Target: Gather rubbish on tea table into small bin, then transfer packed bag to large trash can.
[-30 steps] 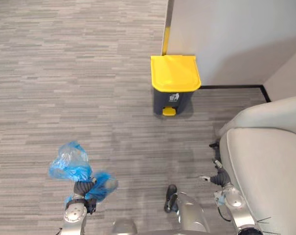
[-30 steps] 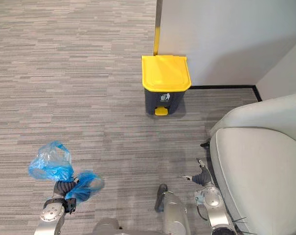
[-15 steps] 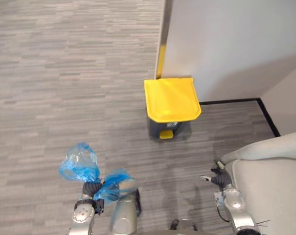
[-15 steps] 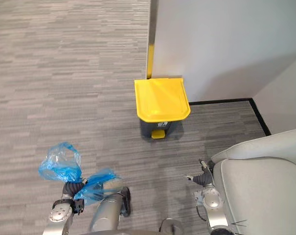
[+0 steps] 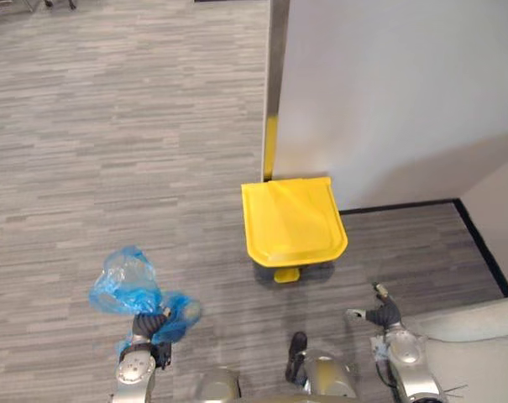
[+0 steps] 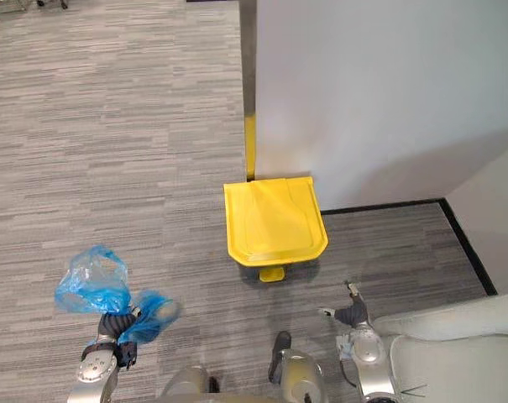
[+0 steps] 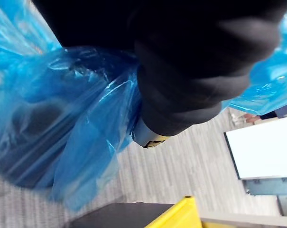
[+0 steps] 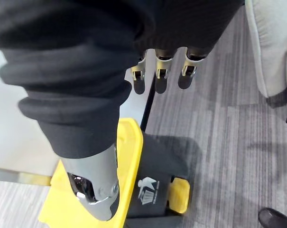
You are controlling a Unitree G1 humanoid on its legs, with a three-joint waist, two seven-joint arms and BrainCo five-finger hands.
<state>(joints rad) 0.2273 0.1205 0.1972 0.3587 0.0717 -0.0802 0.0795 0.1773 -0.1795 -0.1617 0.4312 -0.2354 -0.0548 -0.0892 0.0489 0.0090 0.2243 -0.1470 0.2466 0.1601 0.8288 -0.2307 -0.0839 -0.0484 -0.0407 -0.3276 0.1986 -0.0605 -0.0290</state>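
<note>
You've got the can right in front of you, tucked against the wall, yellow lid down flat and its pedal poking out on your side. That closed lid is the thing to solve, by my read.

Your left hand sits left of the can and on the near side of it, well apart. It's clenched on the bag: blue plastic bunches at the hand and billows out on both sides. In the left wrist view the dark cover hides most of the fingers, but the film hangs in loose folds beside the hand. Gripping it at the gathered neck makes sense, since that keeps the rubbish sealed in while you carry it.

Your right hand is near the can's right front corner, fingers loosely extended and holding nothing. In its wrist view they hang clear of the lid. I'd say that's your free hand for the lid, unless you go for the pedal.

Pale chair crowds in right of the can, so watch that elbow.
</note>
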